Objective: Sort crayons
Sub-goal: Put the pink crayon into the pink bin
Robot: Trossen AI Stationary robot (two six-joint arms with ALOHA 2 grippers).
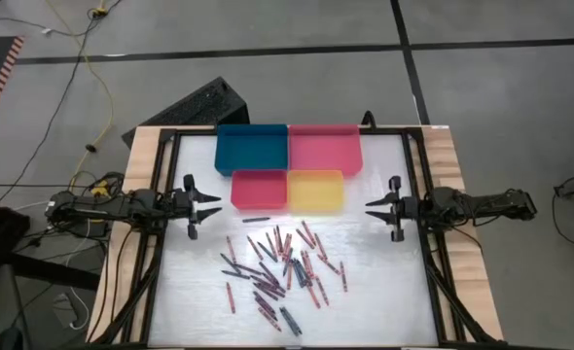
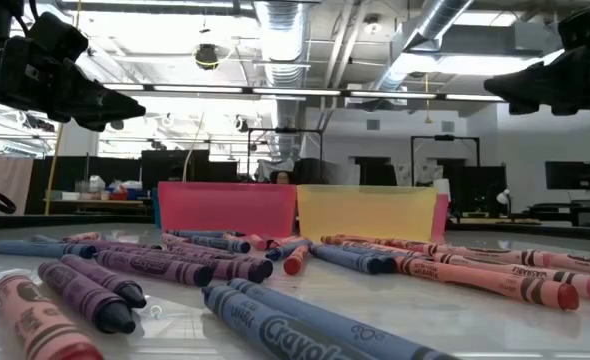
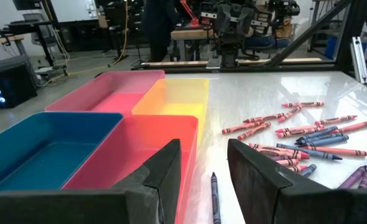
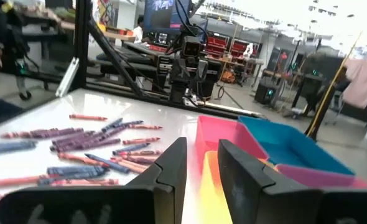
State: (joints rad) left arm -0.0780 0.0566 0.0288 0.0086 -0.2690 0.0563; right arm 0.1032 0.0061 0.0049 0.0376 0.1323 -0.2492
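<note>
Waxy thin red, purple and blue crayons point(image 1: 279, 267) overlap at six o'clock; my empty left hand point(image 1: 207, 205) and right hand point(image 1: 376, 208), fingers apart, might pinch two together.

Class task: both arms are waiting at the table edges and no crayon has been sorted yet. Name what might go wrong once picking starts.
1. The crayons lie crossed and touching in one pile, so a gripper may pinch two or knock neighbours rolling.
2. The four trays sit pressed together, so a drop near a shared wall could land in the wrong colour.
3. The left gripper and right gripper, both open, face the same pile and could collide.
</note>
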